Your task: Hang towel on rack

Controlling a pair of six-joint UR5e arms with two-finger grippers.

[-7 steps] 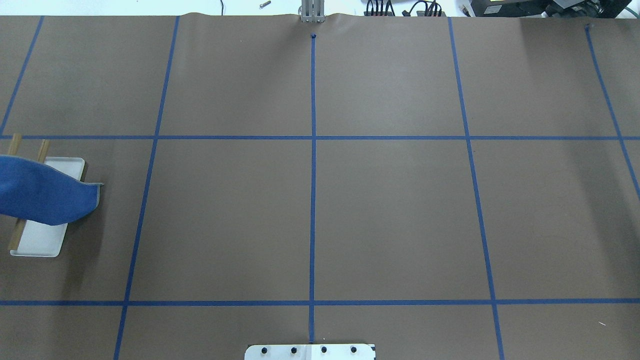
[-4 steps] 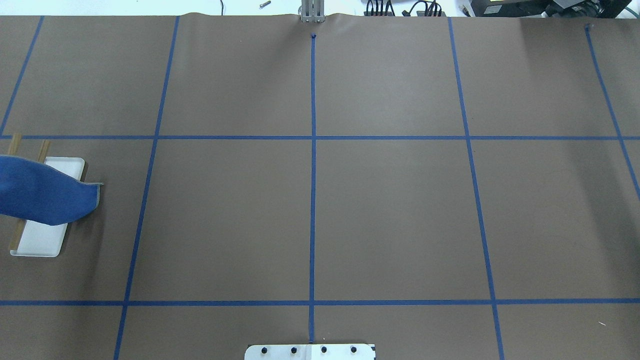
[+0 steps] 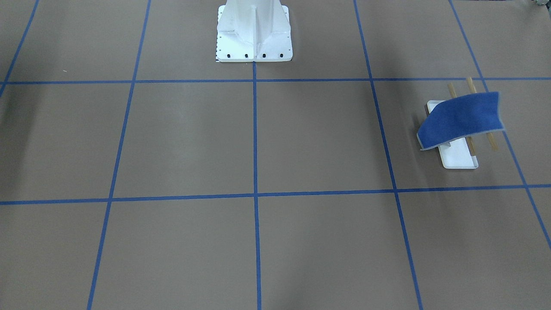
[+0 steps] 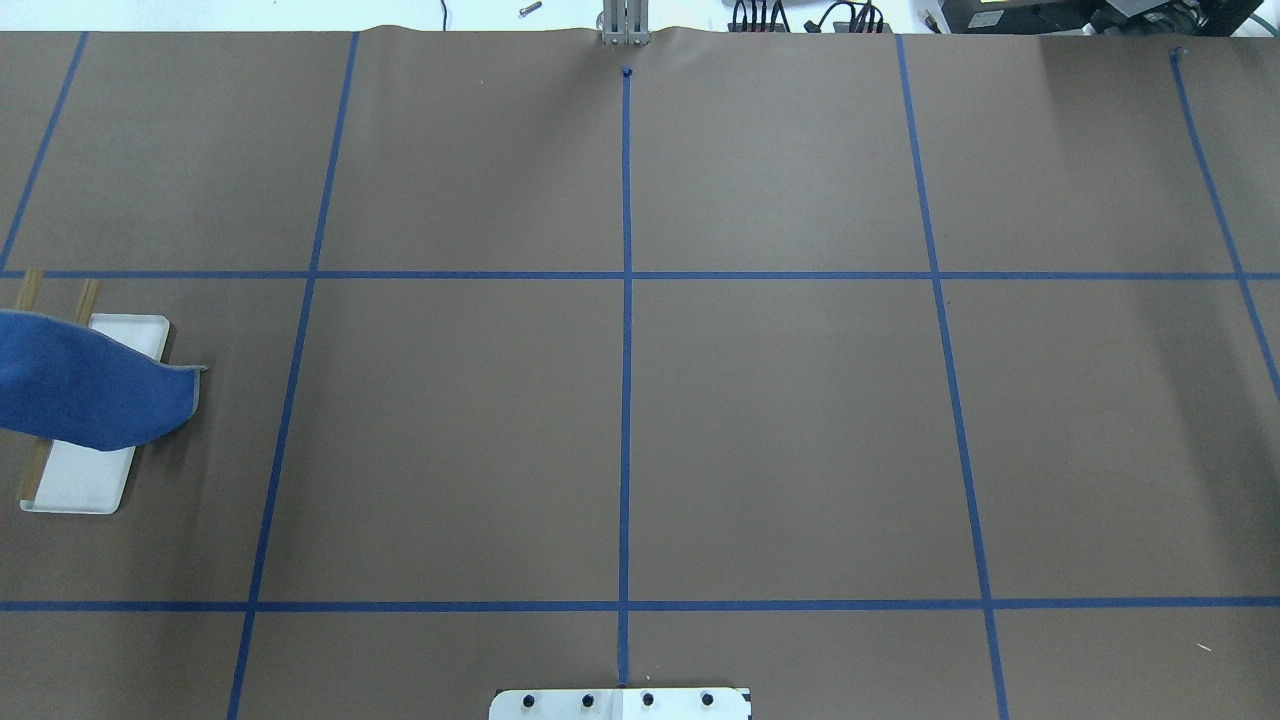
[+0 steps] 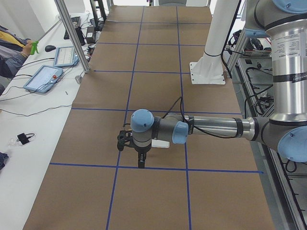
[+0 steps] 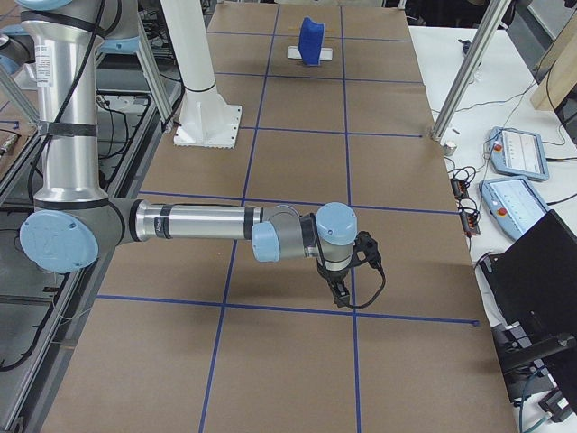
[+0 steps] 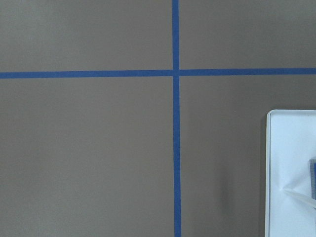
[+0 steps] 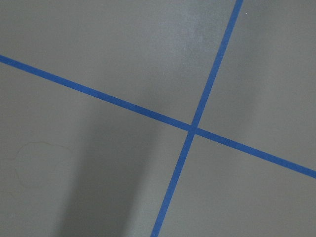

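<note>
The blue towel lies draped across the two tan wooden bars of the rack, one end hanging down past the white tray base. It also shows at the left edge of the overhead view and far off in the exterior right view. The left gripper points down at the table just in front of the rack; I cannot tell whether it is open or shut. The right gripper hangs over bare table far from the rack; I cannot tell its state either. The left wrist view shows the tray's corner.
The brown table cover carries a grid of blue tape lines. The white bolted robot pedestal stands at the table's near middle edge. Operators' tablets and cables lie on the white bench beyond the far side.
</note>
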